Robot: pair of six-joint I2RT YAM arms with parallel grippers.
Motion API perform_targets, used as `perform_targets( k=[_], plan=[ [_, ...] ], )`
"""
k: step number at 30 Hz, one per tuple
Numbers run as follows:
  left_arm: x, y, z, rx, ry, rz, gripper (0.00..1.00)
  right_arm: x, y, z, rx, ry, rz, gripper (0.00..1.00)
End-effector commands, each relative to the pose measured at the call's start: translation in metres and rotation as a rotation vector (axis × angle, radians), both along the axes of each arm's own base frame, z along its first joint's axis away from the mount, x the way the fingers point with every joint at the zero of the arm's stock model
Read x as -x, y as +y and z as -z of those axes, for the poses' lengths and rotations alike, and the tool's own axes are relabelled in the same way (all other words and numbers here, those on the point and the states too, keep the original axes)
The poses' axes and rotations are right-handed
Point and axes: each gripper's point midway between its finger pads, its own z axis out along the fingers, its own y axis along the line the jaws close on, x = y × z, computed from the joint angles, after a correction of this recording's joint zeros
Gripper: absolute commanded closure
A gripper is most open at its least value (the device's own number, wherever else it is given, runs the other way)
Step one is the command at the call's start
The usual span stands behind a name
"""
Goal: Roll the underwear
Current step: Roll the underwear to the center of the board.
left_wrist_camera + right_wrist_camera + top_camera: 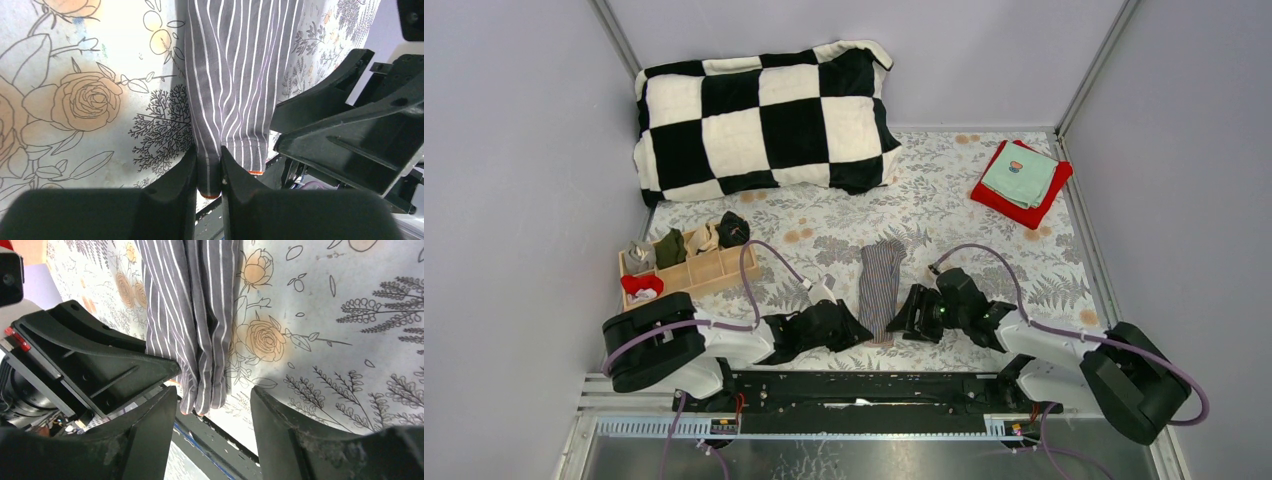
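Observation:
The underwear (879, 285) is grey with pale stripes and an orange-brown hem, folded into a long narrow strip on the flowered sheet, its near end at the table's front edge. My left gripper (859, 335) is shut on the near left corner of that end; in the left wrist view the cloth (235, 75) is pinched between the two fingers of the left gripper (207, 152). My right gripper (904, 318) stands open at the strip's right side. In the right wrist view the underwear's (190, 315) end hangs between the spread fingers of the right gripper (212, 392), touching neither.
A black-and-white checkered pillow (764, 120) lies at the back. A wooden tray (714, 272) with socks sits at the left. A teal cloth (1020, 175) rests on a red cloth (999, 200) at the back right. A black rail (864, 388) runs along the near edge.

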Motion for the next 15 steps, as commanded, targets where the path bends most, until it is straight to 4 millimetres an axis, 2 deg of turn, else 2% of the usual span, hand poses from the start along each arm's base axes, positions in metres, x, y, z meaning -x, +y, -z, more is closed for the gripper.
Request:
perform_targets(
  k=[1, 5, 10, 12, 15],
  plan=[
    [0.007, 0.025, 0.023, -0.125, -0.006, 0.009, 0.82, -0.005, -0.005, -0.01, 0.034, -0.107, -0.037, 0.36],
    [0.005, 0.031, 0.02, -0.141, -0.027, 0.012, 0.88, -0.024, -0.003, -0.031, 0.009, -0.262, -0.019, 0.35],
    [0.01, 0.039, 0.022, -0.173, -0.017, 0.03, 0.93, -0.059, -0.015, -0.054, 0.059, -0.503, 0.061, 0.34],
    [0.012, 0.041, 0.023, -0.178, -0.009, 0.04, 0.95, -0.074, -0.02, -0.071, 0.078, -0.579, 0.115, 0.31],
    [0.012, 0.044, 0.023, -0.188, -0.008, 0.047, 0.98, -0.084, -0.022, -0.095, 0.148, -0.737, 0.019, 0.25]
  ],
)
